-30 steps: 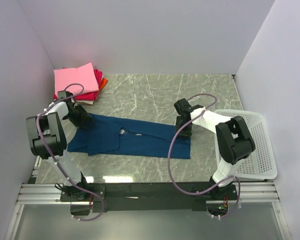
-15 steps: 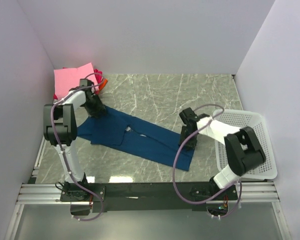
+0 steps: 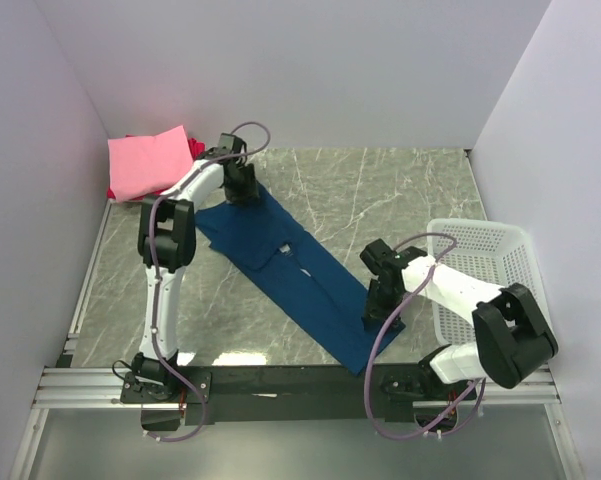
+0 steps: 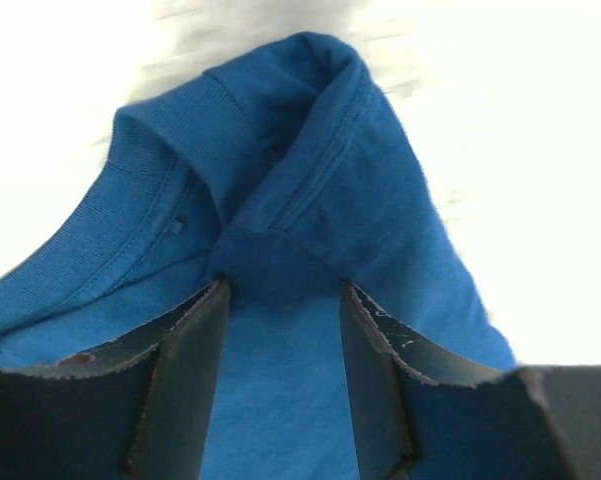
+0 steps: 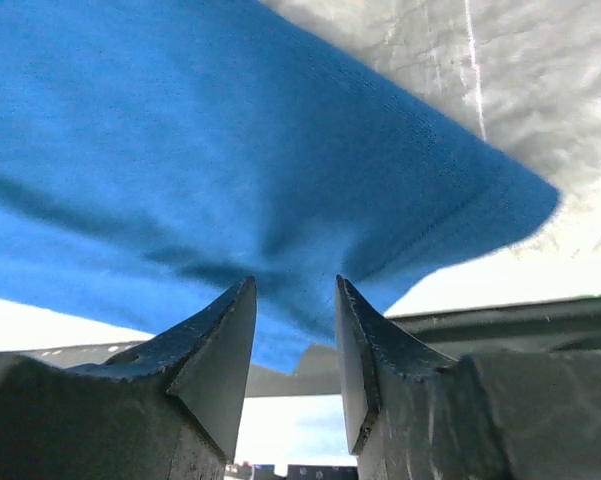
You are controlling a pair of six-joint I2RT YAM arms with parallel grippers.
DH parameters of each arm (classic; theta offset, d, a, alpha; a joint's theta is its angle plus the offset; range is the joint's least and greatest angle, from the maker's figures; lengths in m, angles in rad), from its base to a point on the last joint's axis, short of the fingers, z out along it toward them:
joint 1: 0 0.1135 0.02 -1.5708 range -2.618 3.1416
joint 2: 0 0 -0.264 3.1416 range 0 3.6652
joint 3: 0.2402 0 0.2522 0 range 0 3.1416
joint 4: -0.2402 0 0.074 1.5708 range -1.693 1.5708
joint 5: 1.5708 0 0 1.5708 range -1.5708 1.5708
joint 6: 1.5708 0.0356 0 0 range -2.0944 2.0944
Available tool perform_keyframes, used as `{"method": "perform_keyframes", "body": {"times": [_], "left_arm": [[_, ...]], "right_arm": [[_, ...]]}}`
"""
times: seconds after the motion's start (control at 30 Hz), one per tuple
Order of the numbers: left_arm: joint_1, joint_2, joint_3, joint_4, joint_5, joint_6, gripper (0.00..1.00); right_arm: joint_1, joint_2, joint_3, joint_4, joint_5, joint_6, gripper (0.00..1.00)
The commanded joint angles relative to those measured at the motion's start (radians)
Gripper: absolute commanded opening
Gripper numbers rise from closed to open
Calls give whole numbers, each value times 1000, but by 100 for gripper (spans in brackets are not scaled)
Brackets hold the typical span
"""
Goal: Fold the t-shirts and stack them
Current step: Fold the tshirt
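Observation:
The dark blue t-shirt [image 3: 290, 265] is folded into a long strip and lies diagonally on the marble table, from far left to near right. My left gripper [image 3: 242, 190] is half open at its far end, beside the stack; in the left wrist view [image 4: 280, 285] bunched blue cloth [image 4: 280, 180] fills the gap between the fingers. My right gripper [image 3: 378, 300] is partly open at the near right part; in the right wrist view [image 5: 295, 285] the cloth [image 5: 230, 130] puckers at the fingertips. The folded stack with the pink shirt [image 3: 145, 165] on top and red beneath sits at the far left corner.
A white mesh basket [image 3: 490, 260] stands at the right edge of the table. White walls close in the left, back and right sides. The black mounting rail [image 3: 300, 385] runs along the near edge.
My left gripper swung from the left side to the far side beside the pink stack. My right gripper moved nearer. The shirt turned from lying across the table to a diagonal.

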Motion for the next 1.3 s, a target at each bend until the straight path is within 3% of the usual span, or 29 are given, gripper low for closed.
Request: {"method": "perform_keyframes", "body": {"times": [0.0, 0.27, 0.4, 0.57, 0.83, 1.13, 1.27], "left_arm": [[-24, 44, 93, -39, 53, 16, 55], [-24, -108, 66, -72, -1, -62, 56], [-23, -227, -103, -66, -26, -113, 57], [-23, -263, -241, -36, 20, -144, 57], [-3, -134, -278, -9, 105, -161, 56], [-3, 41, -90, -3, 96, -130, 56], [-3, 119, -24, 105, 157, -113, 56]], "right_arm": [[9, -65, 116, -97, 66, 17, 45], [9, 2, 283, -50, 98, -111, 47], [12, 57, 263, 48, 89, -157, 47], [10, 122, 210, 137, 63, -189, 46], [13, 145, 67, 257, -12, -211, 46], [64, 172, 10, 306, -89, -197, 46], [108, 192, 44, 297, -120, -172, 46]]}}
